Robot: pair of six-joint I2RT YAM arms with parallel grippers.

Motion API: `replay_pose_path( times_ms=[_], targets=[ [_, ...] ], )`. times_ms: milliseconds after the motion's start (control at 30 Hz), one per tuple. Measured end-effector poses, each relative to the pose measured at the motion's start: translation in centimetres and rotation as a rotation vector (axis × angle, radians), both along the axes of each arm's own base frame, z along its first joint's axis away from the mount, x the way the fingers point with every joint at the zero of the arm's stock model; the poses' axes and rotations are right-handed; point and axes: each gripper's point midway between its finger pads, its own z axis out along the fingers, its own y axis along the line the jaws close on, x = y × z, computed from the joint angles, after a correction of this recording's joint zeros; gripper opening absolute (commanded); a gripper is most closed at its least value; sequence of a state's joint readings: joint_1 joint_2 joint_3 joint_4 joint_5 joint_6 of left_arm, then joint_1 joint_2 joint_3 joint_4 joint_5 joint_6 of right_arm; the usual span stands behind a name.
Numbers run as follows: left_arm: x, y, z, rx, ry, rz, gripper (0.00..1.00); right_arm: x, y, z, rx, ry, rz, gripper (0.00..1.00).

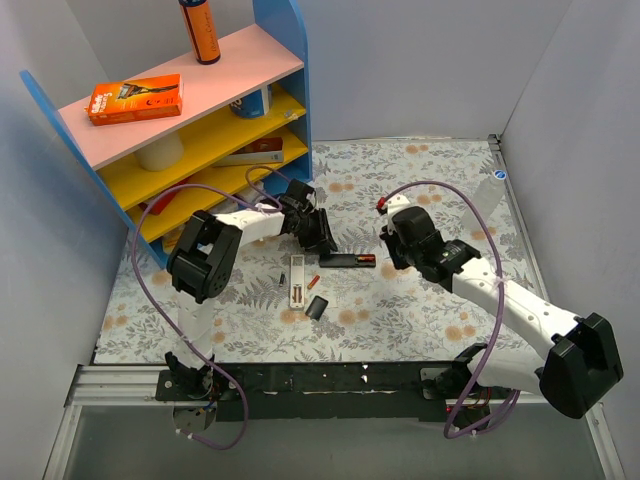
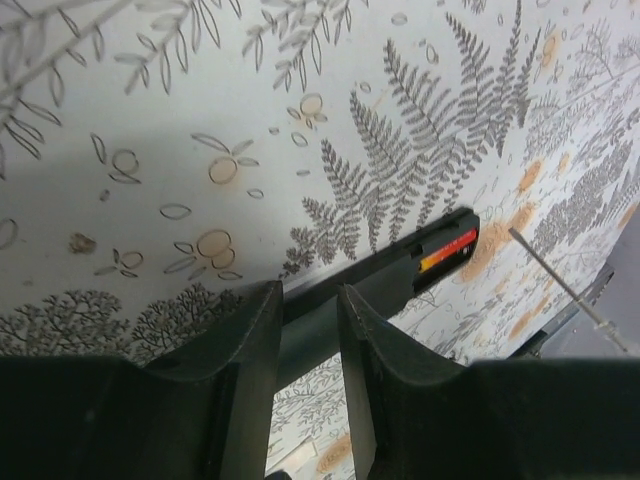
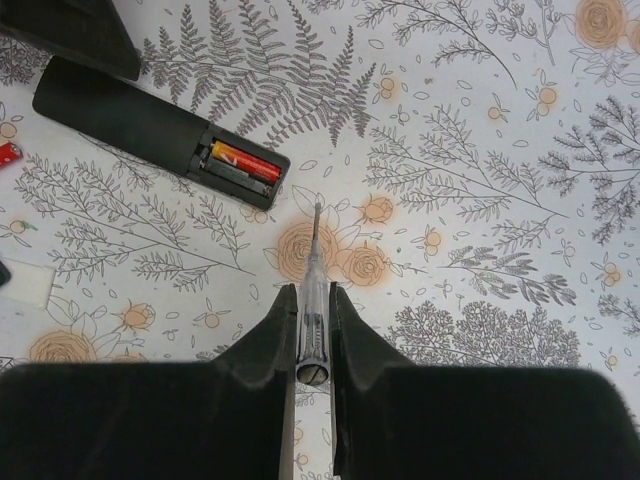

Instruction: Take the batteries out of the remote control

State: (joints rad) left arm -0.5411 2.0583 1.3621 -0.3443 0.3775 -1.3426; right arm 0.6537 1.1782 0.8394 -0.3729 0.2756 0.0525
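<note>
A black remote [image 1: 345, 261] lies face down on the floral mat, its battery bay open at the right end. A red-orange battery [image 3: 245, 161] sits in the bay and also shows in the left wrist view [image 2: 447, 251]; the slot beside it looks dark. My left gripper [image 2: 310, 295] is part open at the remote's left end [image 2: 400, 270]. My right gripper [image 3: 310, 295] is shut on a clear-handled screwdriver [image 3: 312, 285] whose tip hovers just right of the bay. A loose reddish battery [image 1: 313, 281] lies beside a white remote [image 1: 297, 279].
A small black cover piece [image 1: 317, 307] lies in front of the white remote. A blue, pink and yellow shelf [image 1: 200, 120] with boxes and a can stands at the back left. Grey walls close in the mat on the left, back and right.
</note>
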Motion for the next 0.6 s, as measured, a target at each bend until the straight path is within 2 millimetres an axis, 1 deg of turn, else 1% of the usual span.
replay_pose_path(
  times_ms=[233, 400, 500, 600],
  targets=[
    [-3.1, -0.7, 0.1, -0.035, 0.033, -0.040, 0.29, -0.6, -0.4, 0.6, -0.010, 0.010, 0.004, 0.01],
    [-4.6, -1.7, 0.1, -0.062, 0.060, -0.063, 0.29, -0.7, 0.2, 1.4, 0.030, -0.017, 0.046, 0.01],
    [-5.7, -2.1, 0.2, -0.072, 0.073, -0.071, 0.29, -0.4, 0.7, 2.1, 0.068, -0.070, 0.077, 0.01],
    [-6.7, -2.6, 0.2, -0.082, 0.088, -0.078, 0.29, -0.1, 1.1, 2.2, 0.093, -0.112, 0.114, 0.01]
  ],
)
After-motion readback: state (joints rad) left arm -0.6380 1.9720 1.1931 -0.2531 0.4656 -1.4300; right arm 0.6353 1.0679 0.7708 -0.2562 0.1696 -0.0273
